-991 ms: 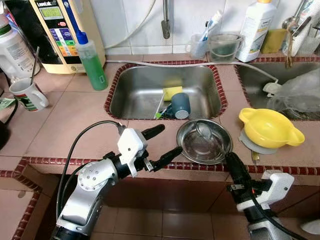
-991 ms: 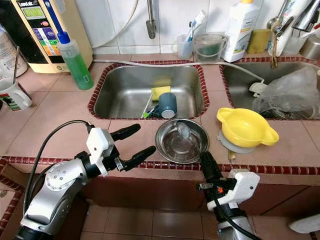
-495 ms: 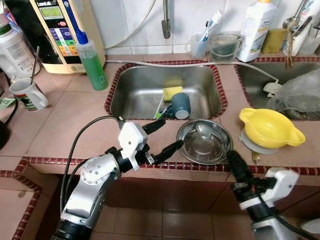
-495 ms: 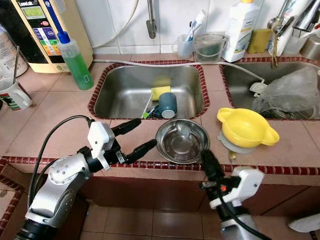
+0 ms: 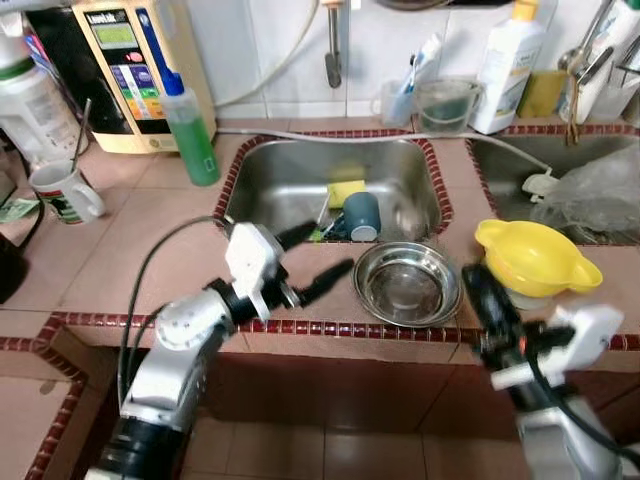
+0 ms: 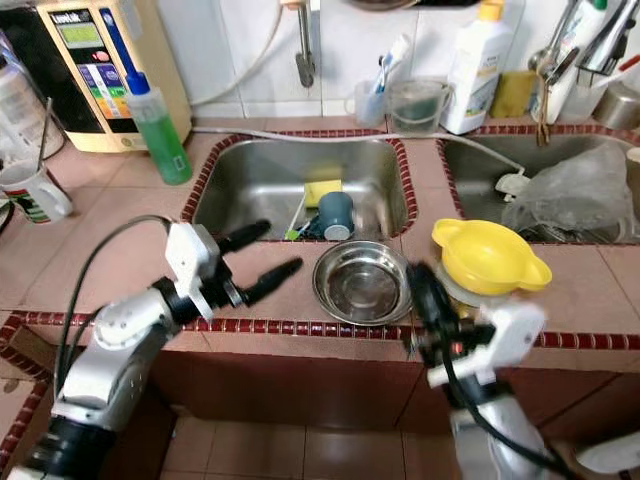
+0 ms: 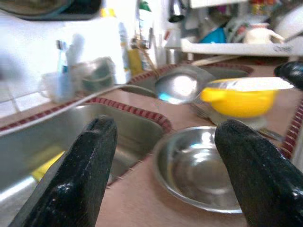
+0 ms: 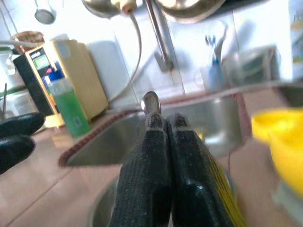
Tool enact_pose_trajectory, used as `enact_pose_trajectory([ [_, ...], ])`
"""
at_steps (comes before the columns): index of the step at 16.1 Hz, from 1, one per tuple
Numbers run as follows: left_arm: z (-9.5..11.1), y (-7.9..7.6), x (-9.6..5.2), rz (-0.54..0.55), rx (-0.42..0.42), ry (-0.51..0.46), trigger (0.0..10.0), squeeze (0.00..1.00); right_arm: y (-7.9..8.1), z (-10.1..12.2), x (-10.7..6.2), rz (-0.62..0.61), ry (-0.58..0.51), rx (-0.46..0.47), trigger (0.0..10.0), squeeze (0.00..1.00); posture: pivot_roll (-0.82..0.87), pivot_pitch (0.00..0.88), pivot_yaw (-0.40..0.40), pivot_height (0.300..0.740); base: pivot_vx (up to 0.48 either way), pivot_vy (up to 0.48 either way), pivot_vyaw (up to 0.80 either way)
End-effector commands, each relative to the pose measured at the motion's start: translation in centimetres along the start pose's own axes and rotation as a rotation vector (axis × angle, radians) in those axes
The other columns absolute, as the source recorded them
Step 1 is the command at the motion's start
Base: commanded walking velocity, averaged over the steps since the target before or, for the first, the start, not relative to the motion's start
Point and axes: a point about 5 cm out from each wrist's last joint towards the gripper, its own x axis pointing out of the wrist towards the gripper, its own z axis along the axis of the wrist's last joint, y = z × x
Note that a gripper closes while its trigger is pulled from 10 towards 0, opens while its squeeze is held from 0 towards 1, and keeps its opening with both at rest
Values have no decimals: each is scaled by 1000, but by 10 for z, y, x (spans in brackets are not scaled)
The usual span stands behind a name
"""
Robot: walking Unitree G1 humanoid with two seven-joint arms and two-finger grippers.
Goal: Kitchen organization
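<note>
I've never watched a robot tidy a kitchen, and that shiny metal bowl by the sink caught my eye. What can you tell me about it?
The metal bowl is round, shallow and looks like polished steel. It sits upright on the tiled counter, just in front of the sink and beside a yellow bowl. It looks empty now. The left gripper, fingers apart, hovers just left of it; the right gripper is at its right edge, gripping a spoon.

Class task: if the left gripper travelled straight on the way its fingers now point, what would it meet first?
Most likely the spoon in the right gripper; the open left gripper points towards it, over the steel bowl, though depth is uncertain.
</note>
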Motion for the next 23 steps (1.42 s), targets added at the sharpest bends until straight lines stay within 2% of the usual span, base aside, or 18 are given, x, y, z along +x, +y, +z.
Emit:
enact_pose_trajectory([
  [1, 5, 11, 1, 50, -6, -18, 10000, 0, -6, 6, 5, -20, -23, -41, 10000, 0, -156, 35, 98, 740, 0, 0, 0],
  [4, 15, 31, 10, 146, -16, -33, 10000, 0, -16, 17, 28, -67, -84, -89, 10000, 0, -149, 29, 98, 740, 0, 0, 0],
  [7, 23, 54, 21, 296, -102, -52, 10000, 0, -26, 21, 48, -113, -83, -151, 10000, 0, -144, 36, 92, 740, 0, 0, 0],
  [9, 28, 61, 28, 349, -150, -64, 10000, 0, -33, 21, 58, -124, -66, -174, 10000, 0, -142, 44, 88, 740, 0, 0, 0],
  [13, 27, 65, 40, 415, -185, -39, 10000, 0, -44, 20, 75, -158, -14, -231, 10000, 0, -139, 58, 80, 740, 0, 0, 0],
  [17, 27, 69, 43, 443, -158, -29, 10000, 0, -38, 22, 85, -129, -33, -240, 10000, 0, -133, 59, 75, 740, 0, 0, 0],
  [23, 31, 65, 46, 387, -153, -15, 10000, 0, -40, 21, 95, -114, -17, -255, 10000, 0, -113, 77, 71, 740, 0, 0, 0],
])
